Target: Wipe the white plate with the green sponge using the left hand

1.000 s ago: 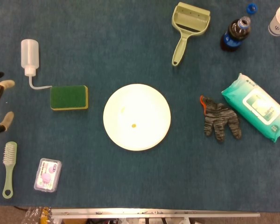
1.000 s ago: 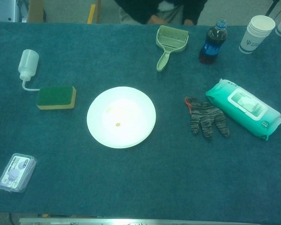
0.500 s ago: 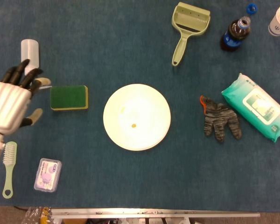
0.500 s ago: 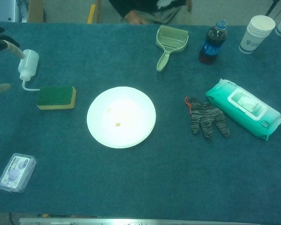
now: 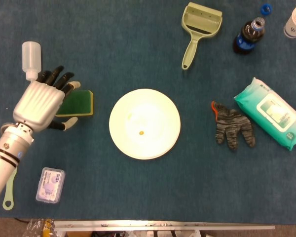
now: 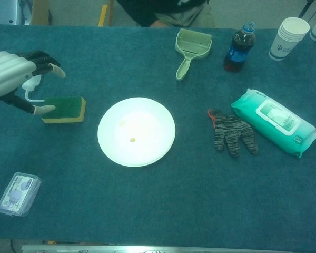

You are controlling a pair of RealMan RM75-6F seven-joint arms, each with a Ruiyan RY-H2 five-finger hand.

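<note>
The white plate (image 5: 144, 123) (image 6: 136, 131) lies in the middle of the blue table with a small yellow speck on it. Left of it sits the green sponge (image 5: 79, 101) (image 6: 66, 108), green on top with a yellow base. My left hand (image 5: 42, 101) (image 6: 13, 74) hovers over the sponge's left end, fingers spread and empty, thumb by the sponge's near edge. In the head view the hand covers the sponge's left part. My right hand shows in neither view.
A squeeze bottle (image 5: 31, 59) lies behind the left hand. A brush (image 5: 8, 186) and a small plastic case (image 5: 50, 184) lie near the front left. A green dustpan (image 5: 198, 28), cola bottle (image 5: 248, 35), striped gloves (image 5: 233, 126), wipes pack (image 5: 270, 112) and paper cups (image 6: 287, 38) occupy the back and right.
My left hand has come in from the left edge and moved right, now reaching over the sponge's left end. The sponge and plate have not moved.
</note>
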